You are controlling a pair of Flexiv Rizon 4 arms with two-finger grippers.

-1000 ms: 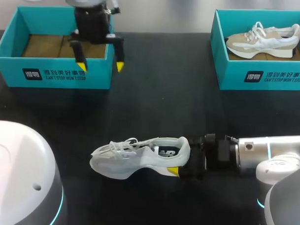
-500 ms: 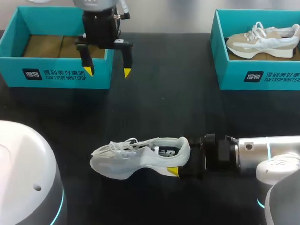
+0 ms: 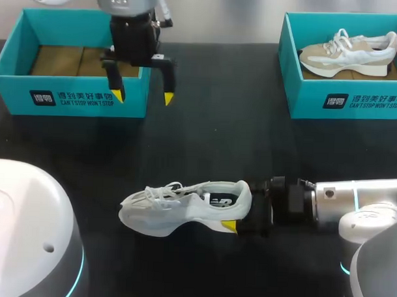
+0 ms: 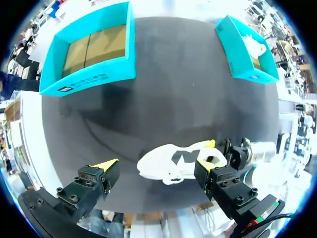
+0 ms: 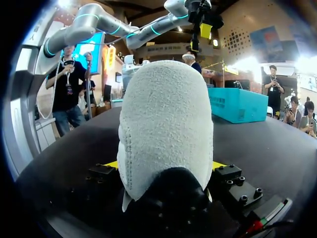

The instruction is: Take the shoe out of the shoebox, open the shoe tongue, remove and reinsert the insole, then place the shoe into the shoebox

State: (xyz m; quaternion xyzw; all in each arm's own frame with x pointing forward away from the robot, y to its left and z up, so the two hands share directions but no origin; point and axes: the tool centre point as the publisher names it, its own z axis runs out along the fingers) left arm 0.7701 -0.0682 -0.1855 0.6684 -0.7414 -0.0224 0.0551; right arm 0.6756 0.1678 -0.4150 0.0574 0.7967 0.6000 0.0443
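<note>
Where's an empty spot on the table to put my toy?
Bare table lies between the left box and the right box, down to the white shoe. Crowded: the shoe's heel, clamped by the right gripper; the left gripper hangs open by the left box.

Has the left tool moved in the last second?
Yes. The left tool shifted right and down in the head view, against the left teal shoebox.

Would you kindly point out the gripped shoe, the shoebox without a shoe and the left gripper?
gripped shoe (image 3: 183,210): head view, side panel.
shoebox without a shoe (image 3: 70,84): head view, front wall.
left gripper (image 3: 142,97): head view, between fingertips.
</note>
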